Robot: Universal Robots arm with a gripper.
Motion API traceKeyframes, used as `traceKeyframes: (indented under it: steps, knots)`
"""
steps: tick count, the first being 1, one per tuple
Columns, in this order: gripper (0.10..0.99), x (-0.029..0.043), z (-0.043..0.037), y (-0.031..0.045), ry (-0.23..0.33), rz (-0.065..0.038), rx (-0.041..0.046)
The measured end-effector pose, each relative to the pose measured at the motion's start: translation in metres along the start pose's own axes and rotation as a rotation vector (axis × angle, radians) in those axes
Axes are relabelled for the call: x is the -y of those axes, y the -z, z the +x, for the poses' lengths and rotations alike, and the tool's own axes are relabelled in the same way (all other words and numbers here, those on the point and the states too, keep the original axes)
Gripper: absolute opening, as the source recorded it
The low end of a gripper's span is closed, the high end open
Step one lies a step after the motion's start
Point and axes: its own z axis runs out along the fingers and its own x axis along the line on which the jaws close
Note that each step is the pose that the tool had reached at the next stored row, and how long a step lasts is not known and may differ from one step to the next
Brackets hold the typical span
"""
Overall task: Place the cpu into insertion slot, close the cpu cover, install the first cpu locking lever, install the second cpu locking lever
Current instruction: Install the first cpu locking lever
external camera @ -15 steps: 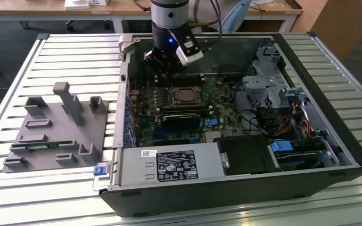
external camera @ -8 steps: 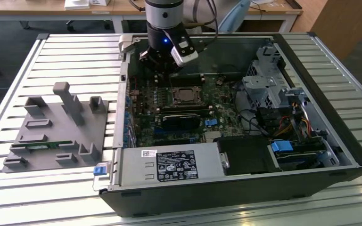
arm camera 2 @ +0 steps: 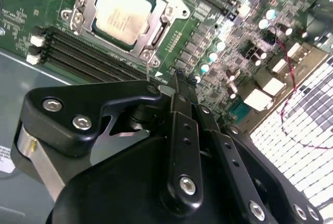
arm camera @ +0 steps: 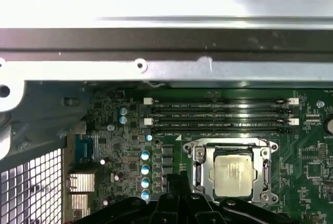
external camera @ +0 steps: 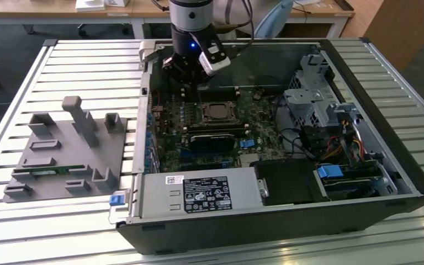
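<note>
- Slatted metal tabletop [external camera: 79, 66] carries an open computer case [external camera: 388, 165], with wooden desks behind it and a grey moulded fixture [external camera: 64, 149] close beside it on the exterior view's left.
- Inside the case, the cpu [arm camera 2: 123, 11] sits in its socket on the green motherboard [external camera: 264, 132], pale metal top facing up; both wrist views show it seated square in the slot.
- Around it lies the cpu cover [arm camera 2: 89, 3], a silvery frame that appears folded down over the chip's edges; whether the locking levers are latched I cannot tell.
- Memory slots [arm camera: 218, 115] run parallel just beside one edge of the socket.
- From the gripper [arm camera 2: 179, 81], the cpu lies ahead and a little to one side of the fingertips, near but apart, with nothing between them.
- Its fingers look drawn together at the tips, clenched on nothing.
- In the exterior view the arm [external camera: 191, 33] hangs nearly vertical over the far part of the board, wrist pointing down, tool just beyond the socket.
</note>
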Motion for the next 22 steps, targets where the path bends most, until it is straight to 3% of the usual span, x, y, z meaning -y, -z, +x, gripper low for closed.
traceKeyframes:
  steps: [10, 22]
  knots:
    - [0.106, -0.0116, 0.0021, -0.0004, 0.001, 0.0, 0.0]
    - [0.106, -0.0171, -0.0006, -0.0007, 0.004, 0.0, -0.0001]
